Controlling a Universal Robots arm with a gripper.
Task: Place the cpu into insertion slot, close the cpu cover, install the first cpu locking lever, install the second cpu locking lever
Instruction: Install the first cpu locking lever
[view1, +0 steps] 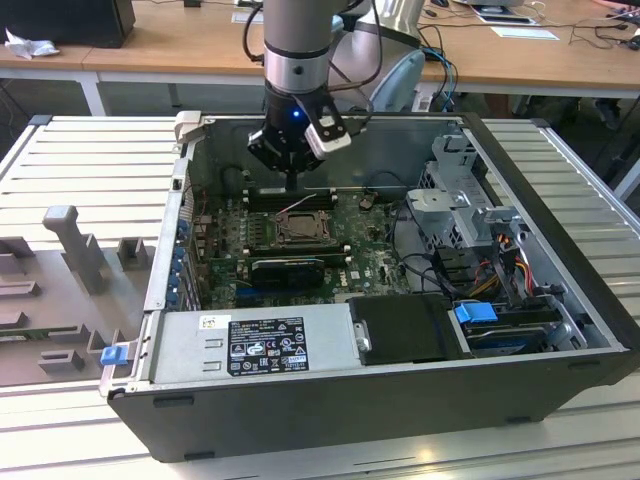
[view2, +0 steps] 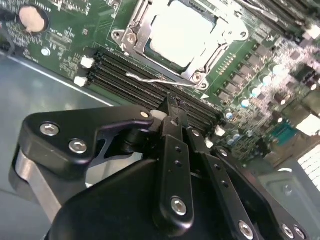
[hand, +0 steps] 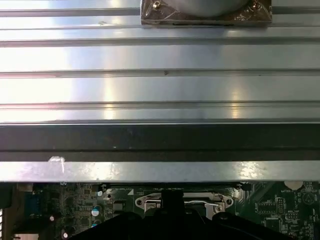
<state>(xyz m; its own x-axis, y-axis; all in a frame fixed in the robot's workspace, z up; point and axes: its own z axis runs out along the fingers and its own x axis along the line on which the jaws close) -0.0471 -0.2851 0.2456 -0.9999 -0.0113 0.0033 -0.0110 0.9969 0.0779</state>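
Observation:
The cpu lies flat in the insertion slot on the green motherboard inside the open computer case. The silvery cpu cover lies down around the chip. A thin wire locking lever stands off the socket's side, over the black memory slots. My gripper hangs just behind the socket in the exterior view. Its black fingers are pressed together, with the tips close above the lever. The first wrist view shows the gripper tip between the socket's corner brackets.
A grey power supply fills the case's near side. A metal drive cage and cables with blue clips sit at the exterior view's right. The case walls rise around the board. A ribbed metal table surrounds the case.

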